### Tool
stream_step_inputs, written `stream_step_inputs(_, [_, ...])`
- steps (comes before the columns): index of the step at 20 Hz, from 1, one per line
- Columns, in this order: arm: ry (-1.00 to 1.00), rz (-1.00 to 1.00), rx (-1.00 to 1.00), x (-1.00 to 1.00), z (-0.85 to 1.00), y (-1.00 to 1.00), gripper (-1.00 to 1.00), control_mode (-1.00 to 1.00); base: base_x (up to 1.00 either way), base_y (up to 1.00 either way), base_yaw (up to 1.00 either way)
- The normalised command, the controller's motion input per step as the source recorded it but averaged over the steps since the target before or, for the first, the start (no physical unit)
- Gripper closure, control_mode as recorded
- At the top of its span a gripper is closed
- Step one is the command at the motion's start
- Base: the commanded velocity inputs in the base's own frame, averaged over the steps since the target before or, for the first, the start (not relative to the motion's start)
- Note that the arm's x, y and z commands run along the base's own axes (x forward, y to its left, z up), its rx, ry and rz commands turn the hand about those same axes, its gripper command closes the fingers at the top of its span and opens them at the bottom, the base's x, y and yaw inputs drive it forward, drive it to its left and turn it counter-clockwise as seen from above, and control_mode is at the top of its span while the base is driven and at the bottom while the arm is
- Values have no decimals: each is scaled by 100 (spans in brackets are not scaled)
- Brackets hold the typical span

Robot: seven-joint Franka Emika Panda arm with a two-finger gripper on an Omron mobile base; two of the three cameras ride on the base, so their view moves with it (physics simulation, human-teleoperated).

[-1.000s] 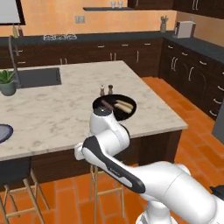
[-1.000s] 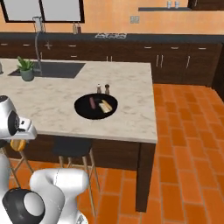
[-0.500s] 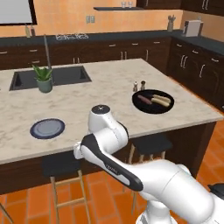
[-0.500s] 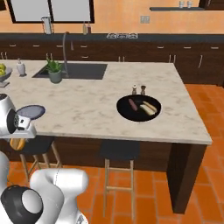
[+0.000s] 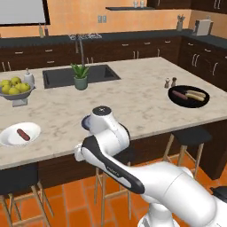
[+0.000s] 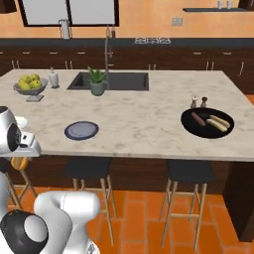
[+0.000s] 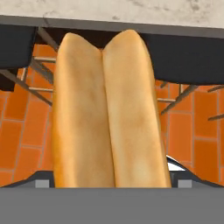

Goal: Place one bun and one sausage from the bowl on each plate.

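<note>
- Two plates are sitting on the counter point(image 5: 133, 84): the white plate point(image 5: 9, 138) is lying near the left end, and the blue plate point(image 6: 81, 130) is lying further in, near the front edge.
- One sausage point(image 5: 23, 134) is lying on the white plate; the blue plate is lying bare.
- The gripper point(image 6: 20, 155) is hanging off the counter's front edge, out by the white plate's end, and its jaws are standing wide — clamped across the orange bun point(image 7: 109, 113).
- In the hand view that bun is running lengthwise up the frame, its split facing the camera, with brick floor and stool legs behind it.
- In the right base view the orange bun point(image 6: 19, 162) is peeking out just below the hand.
- The black bowl point(image 6: 191, 128) is resting at the far right of the counter, well apart from both plates.
- Inside the bowl the second sausage point(image 6: 198, 118) and the pale bun point(image 6: 220, 123) are lying side by side.
- Two shakers point(image 5: 170, 82) are standing just behind the bowl.
</note>
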Motion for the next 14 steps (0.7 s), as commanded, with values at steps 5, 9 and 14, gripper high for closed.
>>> stream_step_inputs(5, [0, 0, 0, 0, 0, 0, 100, 100, 77, 93, -12])
stream_step_inputs(9, [0, 0, 0, 0, 0, 0, 100, 100, 95, 53, -13])
stream_step_inputs(14, [0, 0, 0, 39, 19, 56, 100, -100, 39, 21, -2])
